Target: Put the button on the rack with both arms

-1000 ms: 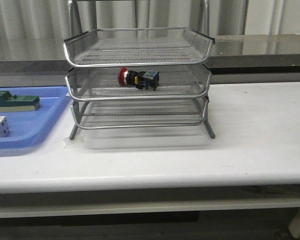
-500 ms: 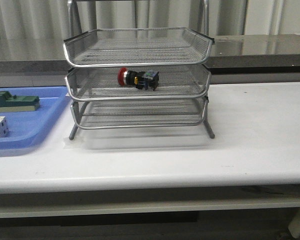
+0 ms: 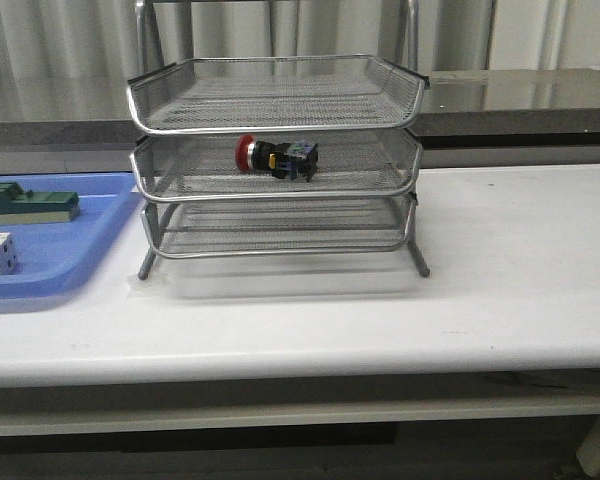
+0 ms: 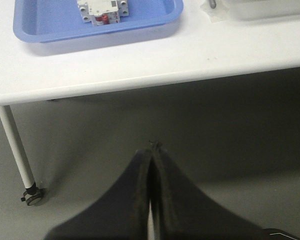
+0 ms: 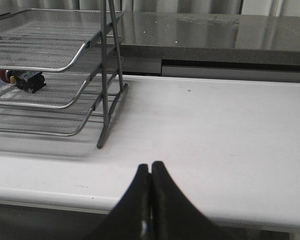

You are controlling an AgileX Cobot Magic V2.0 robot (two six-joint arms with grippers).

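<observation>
White table (image 3: 520,260): button (image 3: 276,156) lies in rack (image 3: 275,105) middle tier; both hands pressed together; no legible writing.

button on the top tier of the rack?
No, the button lies on its side in the middle tier of the rack, with the top tier above it holding nothing.

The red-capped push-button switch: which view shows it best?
The front view: the red-capped push-button switch lies on its side in the silver wire-mesh rack's middle tier, unobstructed. The right wrist view catches it small at the frame's edge; the left wrist view misses it.
</observation>
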